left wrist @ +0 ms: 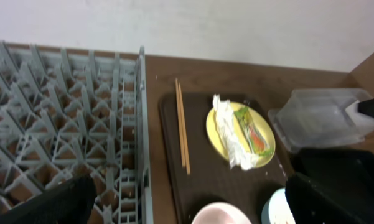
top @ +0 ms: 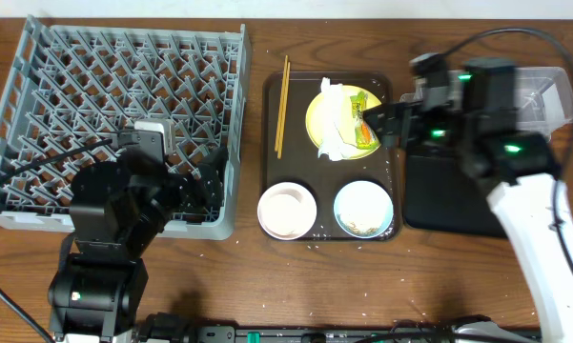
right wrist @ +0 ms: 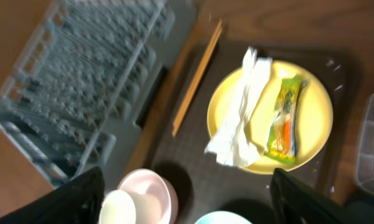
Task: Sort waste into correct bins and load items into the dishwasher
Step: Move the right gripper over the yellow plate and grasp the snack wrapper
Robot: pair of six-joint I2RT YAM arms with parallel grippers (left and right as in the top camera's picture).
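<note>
My right gripper (top: 379, 122) hangs open over the right edge of the yellow plate (top: 316, 116), nothing between its fingers. On the plate lie a crumpled white napkin (top: 332, 131) (right wrist: 243, 112) and a green-and-orange wrapper (top: 365, 120) (right wrist: 284, 121). Chopsticks (top: 282, 105) lie along the brown tray's left side. A pink bowl (top: 265, 211) holds a white cup (right wrist: 127, 208). Beside it the blue bowl (top: 364, 205) holds rice scraps (top: 365, 227). My left gripper (top: 208, 181) is open over the grey dish rack's (top: 38, 57) front right corner.
The brown serving tray (top: 296, 167) sits between the rack and the bins. A shallow black tray (top: 439, 195) lies right of it, with a clear plastic tub (top: 545, 90) behind, partly under my right arm. Cables run along the table's front edge.
</note>
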